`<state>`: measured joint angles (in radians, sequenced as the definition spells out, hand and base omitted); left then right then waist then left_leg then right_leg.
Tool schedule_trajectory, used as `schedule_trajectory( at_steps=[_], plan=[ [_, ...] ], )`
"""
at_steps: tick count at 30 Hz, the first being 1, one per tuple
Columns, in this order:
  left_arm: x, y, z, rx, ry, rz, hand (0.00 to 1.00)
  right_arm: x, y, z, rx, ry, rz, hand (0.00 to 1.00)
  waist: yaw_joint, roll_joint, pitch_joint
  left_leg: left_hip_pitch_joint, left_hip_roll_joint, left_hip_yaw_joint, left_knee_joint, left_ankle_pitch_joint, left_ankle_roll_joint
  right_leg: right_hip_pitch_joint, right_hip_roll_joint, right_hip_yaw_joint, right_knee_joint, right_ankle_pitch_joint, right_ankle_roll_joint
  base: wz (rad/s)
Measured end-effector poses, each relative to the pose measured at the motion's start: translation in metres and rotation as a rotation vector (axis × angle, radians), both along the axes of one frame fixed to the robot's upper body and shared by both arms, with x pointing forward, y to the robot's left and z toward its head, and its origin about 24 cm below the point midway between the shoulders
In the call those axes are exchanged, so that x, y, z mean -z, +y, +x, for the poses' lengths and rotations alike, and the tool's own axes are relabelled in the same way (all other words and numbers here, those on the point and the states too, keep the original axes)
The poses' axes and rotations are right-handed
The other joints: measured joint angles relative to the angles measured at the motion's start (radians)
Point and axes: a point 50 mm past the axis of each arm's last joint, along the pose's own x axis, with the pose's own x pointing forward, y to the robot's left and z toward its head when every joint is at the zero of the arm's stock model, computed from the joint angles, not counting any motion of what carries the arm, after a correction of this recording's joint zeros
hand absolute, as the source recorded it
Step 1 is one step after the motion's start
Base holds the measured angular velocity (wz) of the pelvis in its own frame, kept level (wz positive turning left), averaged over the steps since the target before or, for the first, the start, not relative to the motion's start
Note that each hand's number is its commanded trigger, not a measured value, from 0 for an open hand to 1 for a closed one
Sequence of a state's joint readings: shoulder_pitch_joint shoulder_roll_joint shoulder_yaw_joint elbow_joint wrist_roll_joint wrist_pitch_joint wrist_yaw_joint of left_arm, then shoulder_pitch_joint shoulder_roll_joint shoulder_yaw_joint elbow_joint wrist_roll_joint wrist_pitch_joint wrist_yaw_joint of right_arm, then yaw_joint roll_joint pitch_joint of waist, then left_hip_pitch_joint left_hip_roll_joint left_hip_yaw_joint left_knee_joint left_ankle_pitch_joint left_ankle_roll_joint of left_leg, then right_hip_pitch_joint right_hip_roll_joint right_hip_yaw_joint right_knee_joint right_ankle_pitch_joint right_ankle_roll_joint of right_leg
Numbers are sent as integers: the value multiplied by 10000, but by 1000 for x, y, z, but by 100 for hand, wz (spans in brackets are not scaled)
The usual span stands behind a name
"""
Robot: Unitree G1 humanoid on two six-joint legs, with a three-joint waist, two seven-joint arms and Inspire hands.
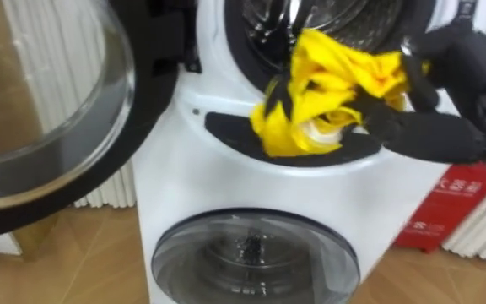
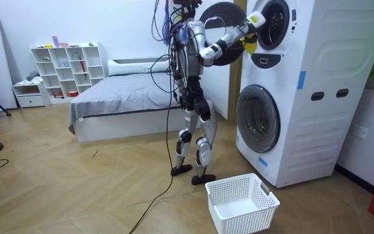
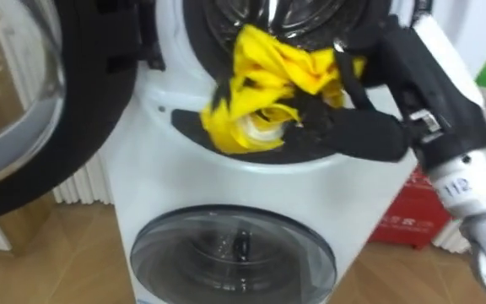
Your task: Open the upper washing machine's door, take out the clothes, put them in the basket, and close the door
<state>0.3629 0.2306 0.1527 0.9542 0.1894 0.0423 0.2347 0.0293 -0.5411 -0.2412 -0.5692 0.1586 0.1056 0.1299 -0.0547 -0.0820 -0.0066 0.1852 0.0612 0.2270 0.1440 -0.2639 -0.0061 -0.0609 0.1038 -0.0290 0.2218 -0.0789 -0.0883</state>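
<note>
"White washer stack, with the robot standing right in front of it and one arm raised to the top drum. Where's the load?"

"In the top machine. Its glass door is swung wide to the robot's left and the lower door is closed. A white basket sits on the floor by the robot's feet."

"And the clothes?"

"One yellow garment, bunched at the drum mouth. All of it is outside the drum, hanging in front of the lip and the dark recess below. The right hand is clamped on it from the right, with its dark fingers curled round the bunch."

"So this is the pull-out?"

"I'd say so. The grasp is made, and the cloth is clear of the rim."

"How would you do it?"

"Draw it straight back and slightly upward, so the hanging tail stays clear of the lip instead of dragging. Keep the squeeze firm, because the fabric looks thin and could slide through. Then lower it toward the basket."
</note>
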Motion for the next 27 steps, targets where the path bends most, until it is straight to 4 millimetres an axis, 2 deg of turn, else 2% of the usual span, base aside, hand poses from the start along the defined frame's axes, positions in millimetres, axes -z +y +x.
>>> schedule_trajectory(
  at_steps=[3,6,9,10,12,15,17,19,22,24,25,26,27],
  plan=[
    [0,1,-4,-65,92,7,0,6,-12,-7,512,253,-16,100,-161,8,3,-7,32,306,0,-42,-6,-98,55,115,-13,96,-23,-34],
    [1,2,-8,-117,285,19,0,22,-22,-14,1085,875,243,100,-555,41,23,9,36,639,6,-87,1,-215,157,455,34,154,1,-32],
    [1,3,-7,-76,309,46,0,31,-26,-19,1357,1219,396,100,-765,79,76,10,39,938,25,-122,12,-299,259,773,21,244,28,-35],
    [0,5,-5,12,307,81,0,37,-29,-20,1521,1446,475,100,-791,83,75,15,37,1145,30,-140,25,-363,331,1002,24,299,47,-52],
    [0,7,6,343,156,166,0,48,-36,-19,1798,1911,829,100,-972,80,88,-98,32,1522,90,-224,62,-627,404,1309,122,394,81,-55],
    [-1,9,17,439,-81,183,0,51,-46,-23,2129,2088,1006,100,-1335,139,110,-257,19,1709,137,-265,132,-836,399,1472,171,458,163,-25],
    [-2,11,24,517,-309,220,0,53,-56,-32,2684,2153,1164,100,-1543,189,84,-334,-36,2051,239,-322,196,-964,468,1777,151,561,233,-40],
    [-4,14,27,562,-393,292,0,59,-59,-37,2858,2406,1249,100,-1594,205,85,-332,-34,2405,239,-329,208,-1040,582,2157,120,682,278,-57],
    [-7,19,44,755,-720,415,0,76,-68,-37,2968,3071,2154,100,-1833,259,103,-386,46,2672,164,-408,269,-1024,628,2279,-185,929,348,-30],
    [-8,19,54,833,-972,441,0,91,-73,-42,3318,3561,2589,100,-1726,261,75,-345,135,2959,176,-455,262,-1038,610,1805,-120,933,318,-25],
    [-8,18,59,927,-1047,401,0,101,-73,-45,3445,3859,2896,100,-1587,304,75,-324,204,3219,225,-507,239,-1212,435,953,492,545,196,-25],
    [-8,15,65,1166,-1067,261,0,110,-74,-48,3585,4203,3064,100,-1596,353,63,-300,195,3258,275,-559,205,-1222,96,493,1033,-64,277,-16],
    [-7,13,68,1425,-1020,174,0,121,-71,-47,3601,4612,3227,100,-1566,330,56,-315,152,3245,491,-609,164,-1210,41,574,1069,-229,232,-4]
  ],
)
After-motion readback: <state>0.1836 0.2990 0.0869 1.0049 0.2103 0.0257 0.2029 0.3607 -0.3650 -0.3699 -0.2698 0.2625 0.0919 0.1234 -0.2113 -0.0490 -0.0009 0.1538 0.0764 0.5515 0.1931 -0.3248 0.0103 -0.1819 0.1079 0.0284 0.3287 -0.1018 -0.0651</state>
